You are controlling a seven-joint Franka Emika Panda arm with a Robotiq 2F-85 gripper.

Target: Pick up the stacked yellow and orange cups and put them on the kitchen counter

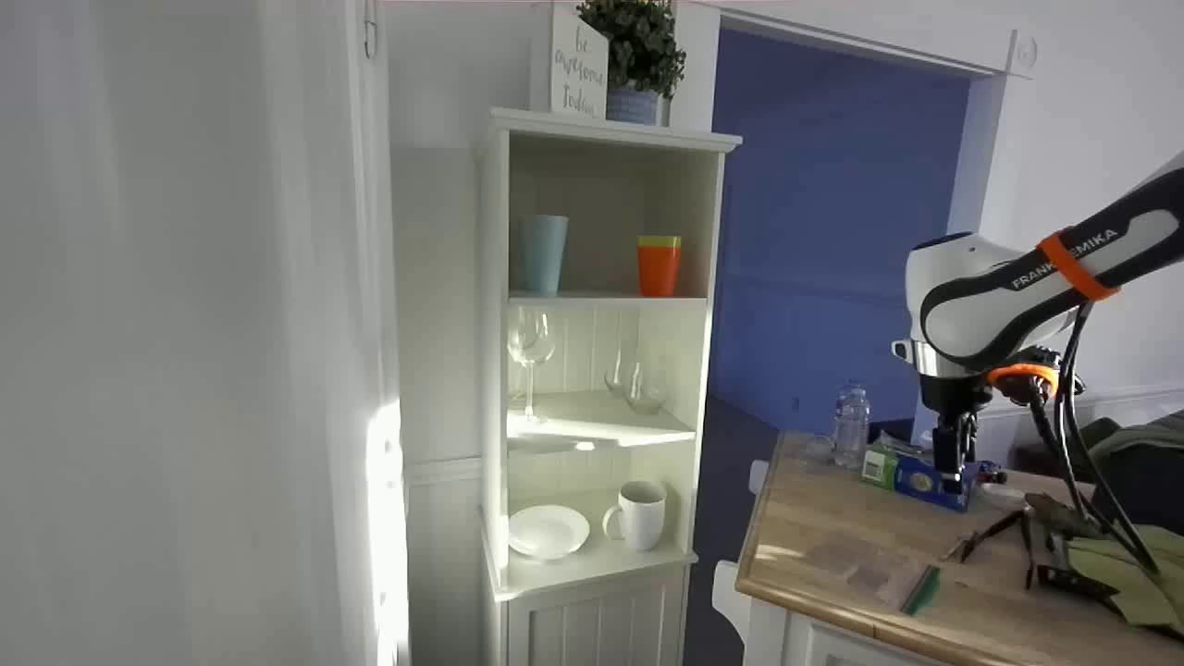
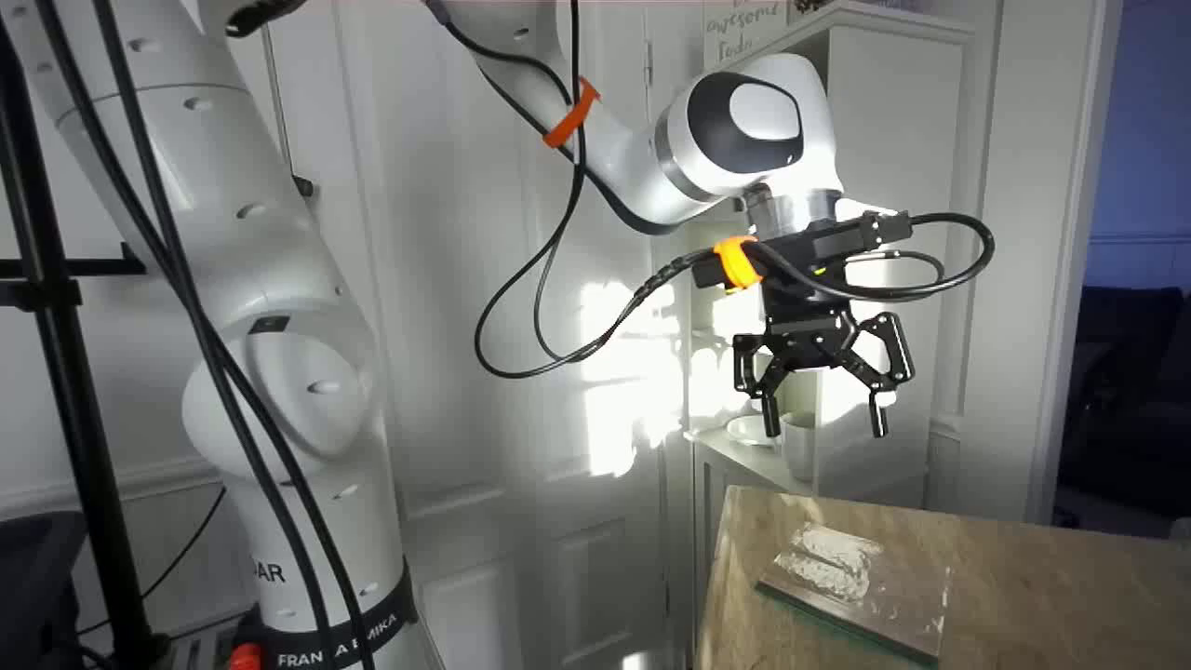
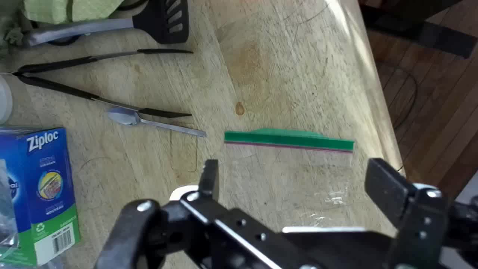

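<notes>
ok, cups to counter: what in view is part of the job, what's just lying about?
Job: stacked yellow and orange cups, kitchen counter, end effector.

Lying about: light blue cup, white mug, white plate, Ziploc box, zip bag, tongs, spatula, clear bottle.

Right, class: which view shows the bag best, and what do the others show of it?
The wrist view: it looks down on the bag, its green seal visible end to end, though the hand seems to cover its lower part. Both exterior views show it slantwise on the counter, smaller, with the seal thinner.
</notes>
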